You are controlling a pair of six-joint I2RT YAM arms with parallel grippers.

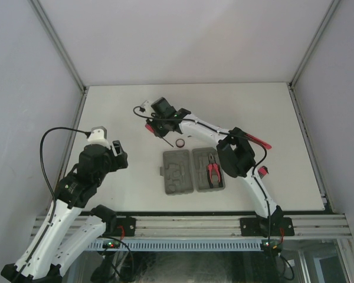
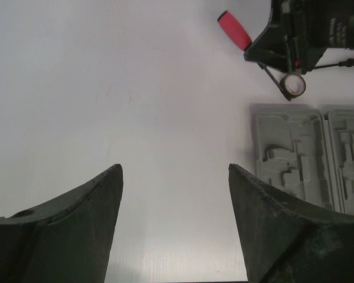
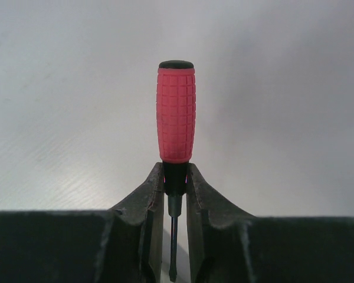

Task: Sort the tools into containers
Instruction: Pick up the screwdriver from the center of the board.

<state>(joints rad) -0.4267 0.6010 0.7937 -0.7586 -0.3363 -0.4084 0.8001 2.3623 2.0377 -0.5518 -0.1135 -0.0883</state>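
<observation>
1. The left gripper [image 2: 175, 177] hangs over the bare table [image 2: 135, 88], jaws spread wide with nothing between them, well apart from the tools.
2. The right gripper [image 3: 176, 187] is clenched on a red-handled screwdriver [image 3: 176, 115]. Its fingers pinch the black neck, and the handle juts beyond the tips. It is perhaps just off the table.
3. The black ring [image 1: 180, 142] lies near it, just beyond the grey case [image 1: 178, 177].
4. The pliers [image 1: 213, 171] sit in the case's right half.

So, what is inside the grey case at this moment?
Red-handled pliers lie in the right half of the grey case; the left half shows only moulded recesses. The right arm covers its far right corner.
</observation>
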